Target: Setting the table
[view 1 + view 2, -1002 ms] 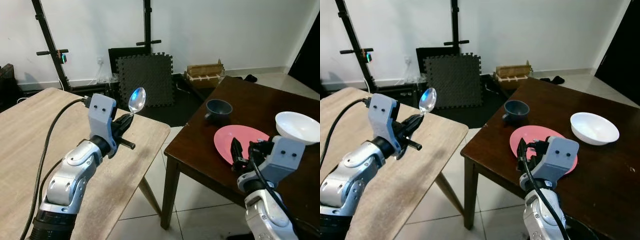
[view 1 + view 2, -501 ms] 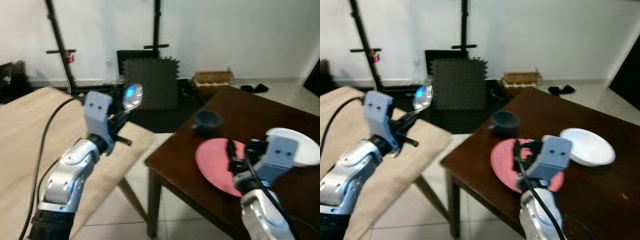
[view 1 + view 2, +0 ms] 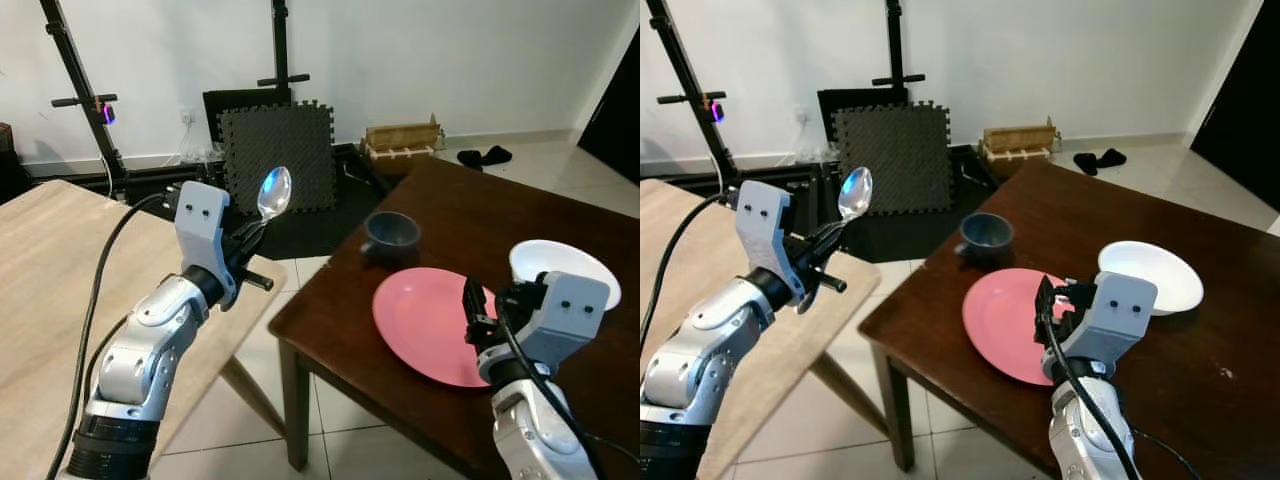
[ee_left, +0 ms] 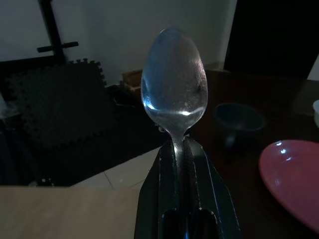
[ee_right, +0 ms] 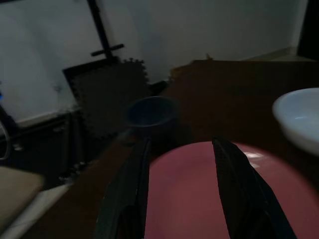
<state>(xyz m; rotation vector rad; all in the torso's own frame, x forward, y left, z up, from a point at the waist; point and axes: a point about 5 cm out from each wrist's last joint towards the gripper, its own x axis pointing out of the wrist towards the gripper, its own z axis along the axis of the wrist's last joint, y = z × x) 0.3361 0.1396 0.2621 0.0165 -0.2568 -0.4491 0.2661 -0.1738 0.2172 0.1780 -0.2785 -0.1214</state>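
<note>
Left eye view: the left gripper (image 3: 252,240) is pinching a spoon (image 3: 273,193) upright over the light table (image 3: 40,290). The right gripper (image 5: 182,184) is hovering spread and empty over the pink plate (image 3: 425,323) — dark cup (image 3: 390,233) and white bowl (image 3: 1150,276) nearby.

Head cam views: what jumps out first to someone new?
The spoon, held upright in the shut left hand above the light wooden table's corner, its bowl glinting blue. Next, the pink plate on the dark table between a dark blue cup and white bowl, the open right hand over it.
</note>
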